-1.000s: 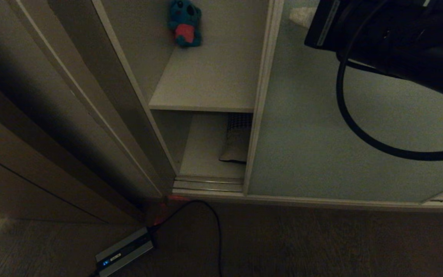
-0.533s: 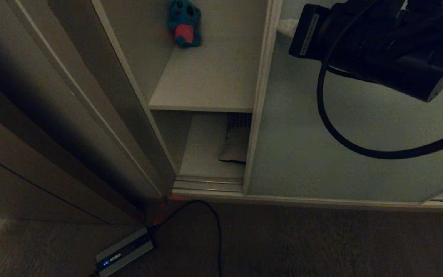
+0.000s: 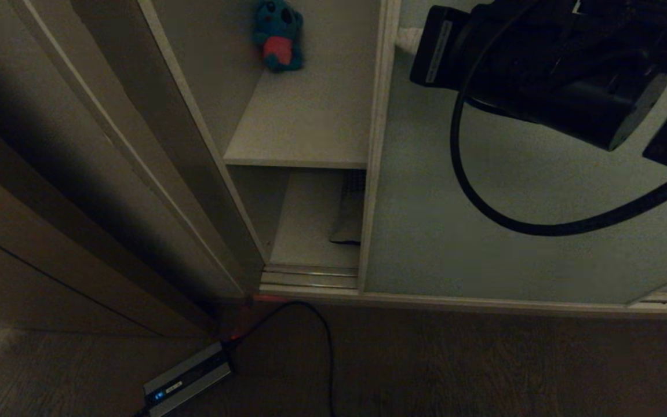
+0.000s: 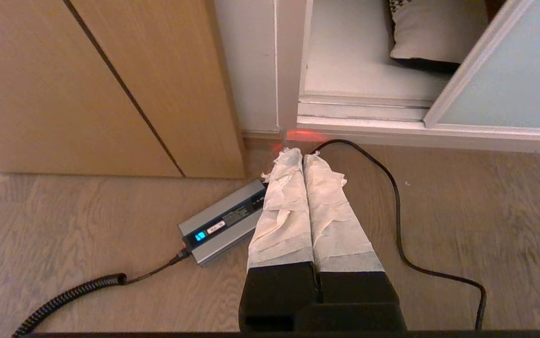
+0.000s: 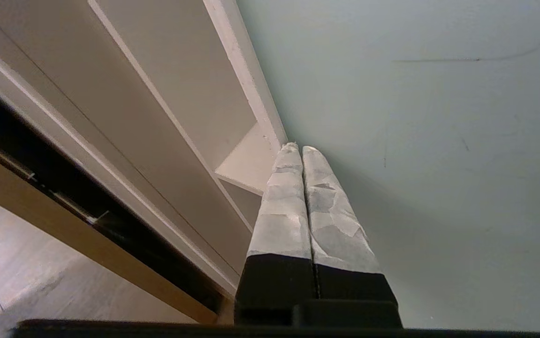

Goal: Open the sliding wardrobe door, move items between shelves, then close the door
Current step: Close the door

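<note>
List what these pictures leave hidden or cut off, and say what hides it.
- Cushion: head view, mostly behind the sliding door.
- Avocado plush: in no view.
- Koala plush: head view, its top cut by the picture's edge.
- Right gripper: whether it touches the door, unclear.

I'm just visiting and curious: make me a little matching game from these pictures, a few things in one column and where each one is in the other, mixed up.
Things:
1. koala plush
2. cushion
3. grey box with a blue light
4. right gripper

Places:
A. on the wooden floor
B. against the sliding wardrobe door
C. on the upper shelf
D. on the bottom shelf

Pairs: 1-C, 2-D, 3-A, 4-B
</note>
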Tool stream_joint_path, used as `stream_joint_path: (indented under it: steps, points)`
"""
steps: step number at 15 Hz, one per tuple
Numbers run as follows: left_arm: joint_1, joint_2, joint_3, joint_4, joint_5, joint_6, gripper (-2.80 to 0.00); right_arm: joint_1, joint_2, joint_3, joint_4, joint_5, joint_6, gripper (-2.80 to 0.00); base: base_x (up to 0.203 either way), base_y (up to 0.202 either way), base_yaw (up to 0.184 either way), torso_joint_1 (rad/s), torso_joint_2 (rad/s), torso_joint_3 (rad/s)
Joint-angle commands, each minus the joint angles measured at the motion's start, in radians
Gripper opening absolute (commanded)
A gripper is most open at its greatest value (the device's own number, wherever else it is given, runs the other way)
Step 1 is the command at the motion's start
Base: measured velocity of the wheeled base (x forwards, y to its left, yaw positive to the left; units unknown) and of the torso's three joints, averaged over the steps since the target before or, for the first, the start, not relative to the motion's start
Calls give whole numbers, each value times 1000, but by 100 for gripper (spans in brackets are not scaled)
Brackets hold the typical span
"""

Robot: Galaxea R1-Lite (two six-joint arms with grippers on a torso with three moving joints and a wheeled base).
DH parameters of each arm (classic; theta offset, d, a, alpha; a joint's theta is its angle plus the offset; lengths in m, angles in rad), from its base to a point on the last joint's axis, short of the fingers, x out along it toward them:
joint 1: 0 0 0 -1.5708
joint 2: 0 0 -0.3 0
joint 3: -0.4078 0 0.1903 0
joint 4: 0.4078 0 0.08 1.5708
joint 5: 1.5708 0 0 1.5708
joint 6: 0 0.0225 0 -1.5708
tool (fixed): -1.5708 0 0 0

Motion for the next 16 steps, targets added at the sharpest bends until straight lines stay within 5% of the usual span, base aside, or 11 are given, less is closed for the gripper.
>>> stream_joint_path:
  steps: [1, 10, 16]
  points:
    - [0, -2, -1, 0, 0, 0, -280, 28, 46, -34, 0, 1, -2, -280, 0, 0, 0, 0, 0, 0]
    - [0, -2, 0, 0, 0, 0, -280, 216, 143, -252, 71, 13, -5, -280, 0, 0, 0, 0, 0, 0]
    - [0, -2, 0, 0, 0, 0, -280, 224, -115, -35, 76, -49, 0, -280, 0, 0, 0, 0, 0, 0]
